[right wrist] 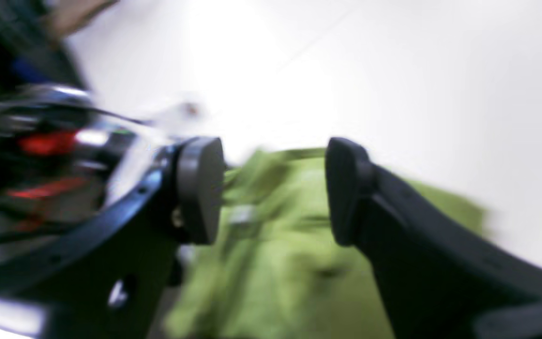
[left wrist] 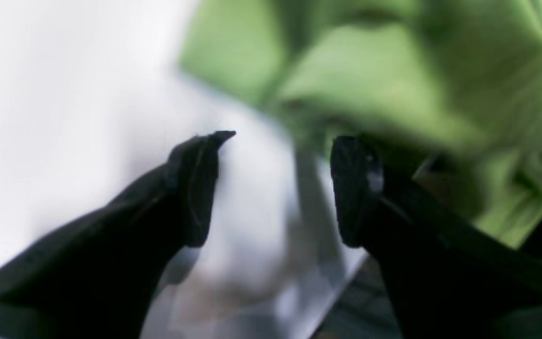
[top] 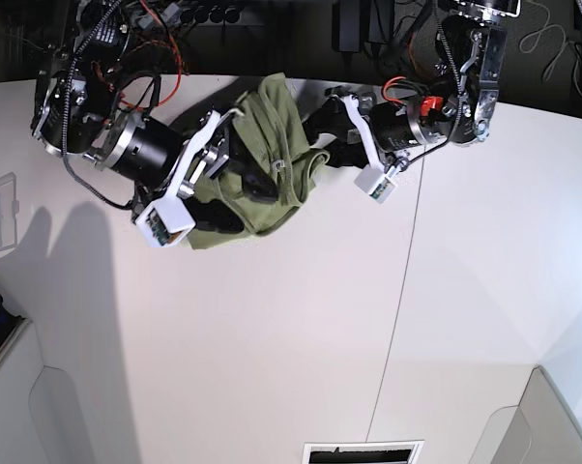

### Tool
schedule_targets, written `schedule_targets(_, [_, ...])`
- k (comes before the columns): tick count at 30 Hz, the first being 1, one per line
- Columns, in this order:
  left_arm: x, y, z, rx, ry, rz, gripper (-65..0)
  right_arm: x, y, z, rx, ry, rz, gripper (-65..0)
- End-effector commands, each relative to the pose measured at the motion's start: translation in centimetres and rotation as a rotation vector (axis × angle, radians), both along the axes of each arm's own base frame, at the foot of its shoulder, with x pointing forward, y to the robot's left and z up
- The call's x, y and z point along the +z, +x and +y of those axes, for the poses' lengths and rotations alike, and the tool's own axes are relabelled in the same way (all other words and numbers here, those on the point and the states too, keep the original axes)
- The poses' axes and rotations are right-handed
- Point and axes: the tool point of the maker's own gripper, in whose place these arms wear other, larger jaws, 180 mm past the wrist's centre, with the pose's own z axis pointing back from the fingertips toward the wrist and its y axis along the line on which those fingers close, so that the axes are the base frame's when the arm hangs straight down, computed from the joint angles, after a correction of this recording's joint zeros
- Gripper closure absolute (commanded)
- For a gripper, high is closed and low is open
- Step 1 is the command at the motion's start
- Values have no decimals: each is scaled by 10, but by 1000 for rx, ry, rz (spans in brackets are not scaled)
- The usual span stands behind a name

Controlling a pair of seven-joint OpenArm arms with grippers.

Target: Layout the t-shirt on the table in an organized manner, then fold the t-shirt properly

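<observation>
While the t-shirt [top: 272,159] lies bunched on the table [top: 272,329], both arms' jaws stand wide apart, gripping nothing.

Both wrist views are motion-blurred; the t-shirt [top: 268,164] is partly hidden behind both arms; its tag unreadable.

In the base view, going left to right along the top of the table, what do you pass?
Right arm's pincer → crumpled green t-shirt → left arm's pincer → thin dark seam in the table. Both pincers have their jaws apart.
</observation>
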Motion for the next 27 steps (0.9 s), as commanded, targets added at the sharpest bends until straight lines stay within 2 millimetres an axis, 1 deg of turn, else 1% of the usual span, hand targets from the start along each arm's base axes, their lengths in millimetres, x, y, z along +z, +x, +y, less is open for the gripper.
schedule_targets(1, [4, 9, 24, 26, 66, -24, -406, 17, 10, -5, -28, 15, -68, -307])
schedule_targets(2, [9, 15, 39, 49, 91, -45, -406, 17, 17, -15, -64, -11, -84, -249])
schedule_targets(3, [16, 20, 53, 74, 105, -67, -406, 18, 25, -25, -103, -32, -101, -157])
schedule_targets(4, [25, 26, 64, 96, 105, -90, -406, 18, 32, -35, -146, -50, -108, -43])
schedule_targets(5, [34, 30, 73, 111, 101, -112, -406, 19, 39, -45, -183, -61, -118, 0])
schedule_targets(7, [54, 37, 83, 118, 93, -158, -406, 23, 51, -60, -234, -61, -135, 0])
schedule_targets(8, [64, 38, 83, 102, 92, -184, -406, 23, 58, -66, -253, -55, -137, 0])
schedule_targets(10, [83, 34, 72, 28, 72, -237, -402, 18, 72, -76, -281, -45, -119, 0])
schedule_targets(11, [92, 31, 63, 8, 43, -254, -385, 14, 78, -79, -290, -37, -104, 0])
schedule_targets(13, [107, 20, 43, -37, -20, -275, -336, 3, 90, -81, -295, -21, -64, 0])
schedule_targets(15, [116, 9, 21, -93, -79, -282, -326, -9, 103, -80, -292, -6, -22, 0])
schedule_targets(19, [120, -8, -21, -177, -162, -270, -326, -31, 130, -68, -248, 5, 57, 0])
schedule_targets(21, [121, -15, -41, -198, -214, -258, -326, -46, 139, -61, -227, -13, 109, 0])
schedule_targets(24, [125, -21, -64, -207, -277, -247, -326, -68, 143, -47, -183, -47, 169, 0])
schedule_targets(27, [119, -24, -79, -209, -285, -236, -326, -87, 137, -28, -128, -84, 201, 0])
